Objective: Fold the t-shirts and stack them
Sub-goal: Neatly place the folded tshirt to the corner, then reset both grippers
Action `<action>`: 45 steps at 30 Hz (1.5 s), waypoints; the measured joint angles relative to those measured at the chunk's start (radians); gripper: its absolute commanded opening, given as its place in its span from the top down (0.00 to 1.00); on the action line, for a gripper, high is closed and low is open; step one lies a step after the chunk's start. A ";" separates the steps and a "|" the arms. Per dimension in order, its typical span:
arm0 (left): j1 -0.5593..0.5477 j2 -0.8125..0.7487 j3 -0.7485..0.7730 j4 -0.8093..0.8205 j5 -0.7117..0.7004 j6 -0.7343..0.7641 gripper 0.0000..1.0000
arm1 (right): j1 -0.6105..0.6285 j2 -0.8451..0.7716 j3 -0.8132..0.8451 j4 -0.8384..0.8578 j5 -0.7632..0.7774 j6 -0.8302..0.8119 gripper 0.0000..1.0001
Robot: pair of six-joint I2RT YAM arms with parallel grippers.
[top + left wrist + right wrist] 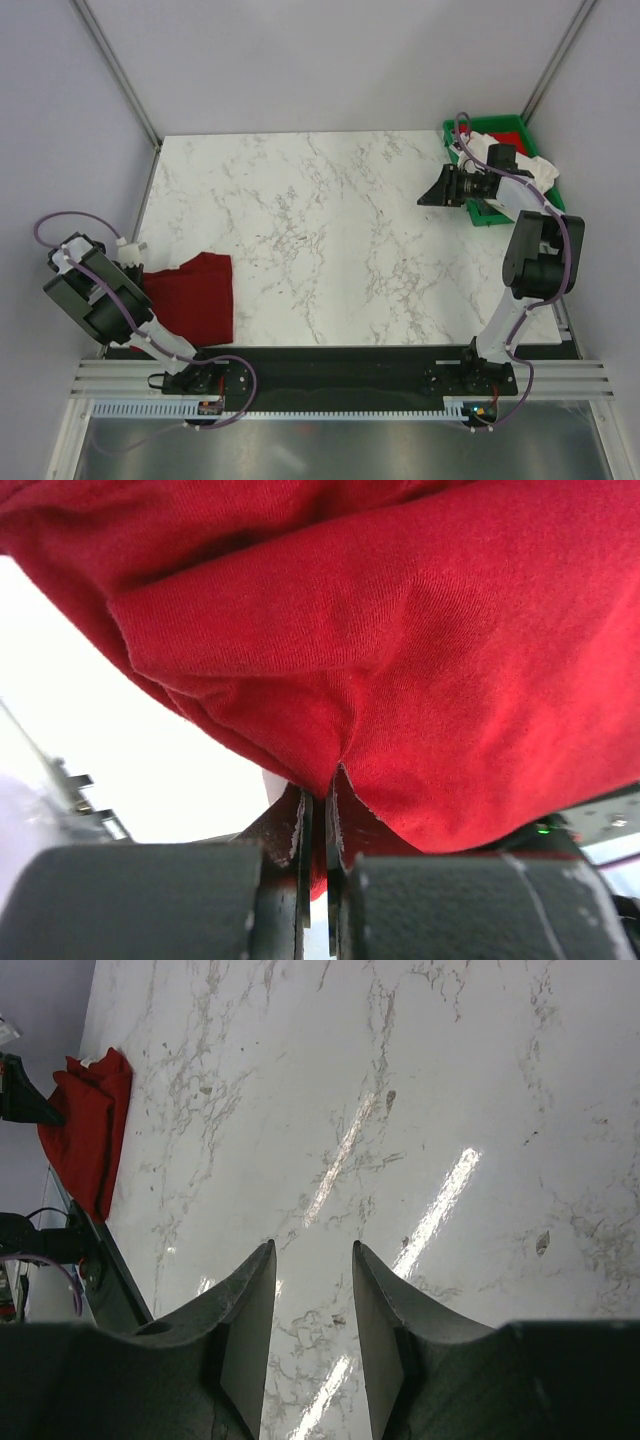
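Observation:
The dark red t-shirt lies bunched at the near left of the marble table; it also shows small in the right wrist view. My left gripper is at the shirt's left edge, shut on a pinch of the red cloth, which fills its wrist view. The off-white t-shirt hangs over the green bin at the far right. My right gripper is open and empty, held above the table just left of the bin, its fingers pointing left over bare marble.
The green bin also holds something red. The marble table is bordered by grey walls with metal posts. A black rail with both arm bases runs along the near edge.

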 measured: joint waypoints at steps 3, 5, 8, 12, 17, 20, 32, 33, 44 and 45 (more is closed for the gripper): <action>0.008 0.000 0.011 0.024 -0.029 0.026 0.98 | -0.002 -0.020 -0.016 -0.013 0.000 -0.009 0.56; 0.008 0.000 0.023 0.052 -0.050 0.037 0.98 | -0.002 -0.034 -0.024 -0.021 0.000 -0.018 0.56; 0.008 0.000 0.033 0.093 -0.083 0.049 0.98 | -0.002 -0.055 -0.031 -0.031 -0.002 -0.031 0.56; 0.010 0.000 0.038 0.134 -0.119 0.056 0.98 | -0.004 -0.072 -0.049 -0.040 -0.008 -0.043 0.56; 0.011 0.000 0.038 0.151 -0.137 0.056 0.98 | -0.008 -0.077 -0.072 -0.045 -0.017 -0.054 0.56; 0.011 0.000 0.037 0.160 -0.141 0.055 0.89 | -0.010 -0.077 -0.077 -0.051 -0.018 -0.059 0.56; -0.060 -0.394 0.035 0.184 0.067 -0.013 0.30 | -0.016 -0.145 -0.068 -0.065 -0.034 -0.065 0.39; -0.089 -0.436 0.041 0.185 0.099 -0.033 0.29 | -0.016 -0.160 -0.064 -0.065 -0.029 -0.068 0.32; -0.470 -0.563 0.089 0.256 0.320 -0.361 0.00 | -0.003 -0.301 -0.030 -0.047 0.177 -0.020 0.02; -0.496 -0.560 0.090 0.267 0.323 -0.386 0.00 | 0.003 -0.316 -0.030 -0.040 0.220 0.000 0.02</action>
